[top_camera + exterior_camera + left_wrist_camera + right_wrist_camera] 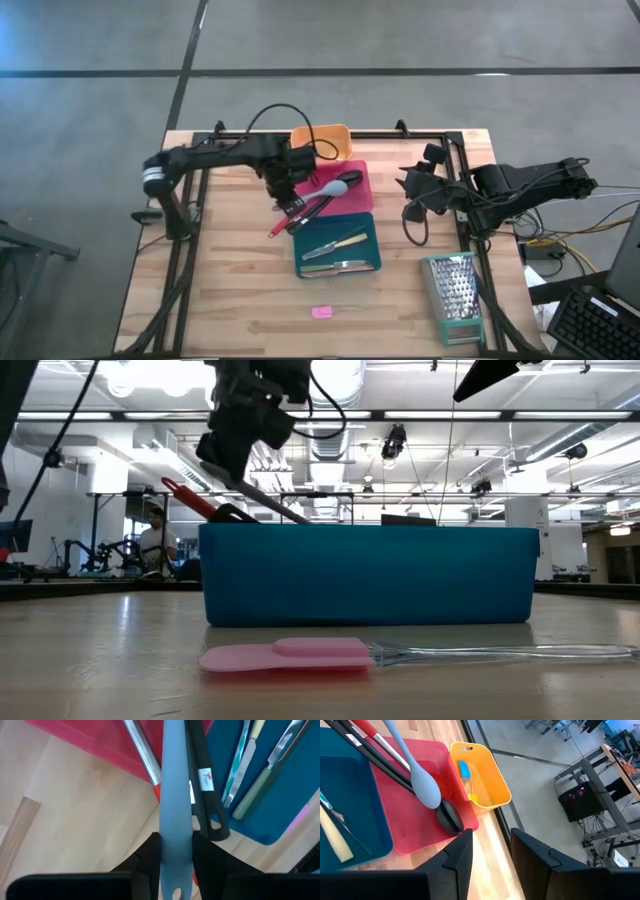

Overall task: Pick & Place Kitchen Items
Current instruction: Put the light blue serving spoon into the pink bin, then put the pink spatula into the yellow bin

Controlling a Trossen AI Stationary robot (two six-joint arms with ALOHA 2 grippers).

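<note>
A grey spoon (330,192) slants over the pink tray (360,195), and my left gripper (290,200) is shut on its handle. Under it, black spoons (449,816) and a red spatula (188,498) lie with their heads in the pink tray and their handles sticking out over the table. The teal tray (365,265) holds a yellow-handled knife (340,243) and a green-handled one (345,266). A small pink spatula (290,653) lies on the table near the front edge. My right gripper (491,851) waits open at the table's right side. My left gripper pinches the grey spoon's handle (175,820) between its two fingers, close to the free end with the hanging hole. The fingers (150,862) come steeply from above. The spoon tilts down from the grip, bowl (427,787) over the pink tray; whether the bowl rests there, I cannot tell.
An orange tray (325,133) with small blue and orange pieces stands behind the pink one. A tall metal box grater (455,295) lies at the near right. Bare wood lies to the left of the trays and along the near edge.
</note>
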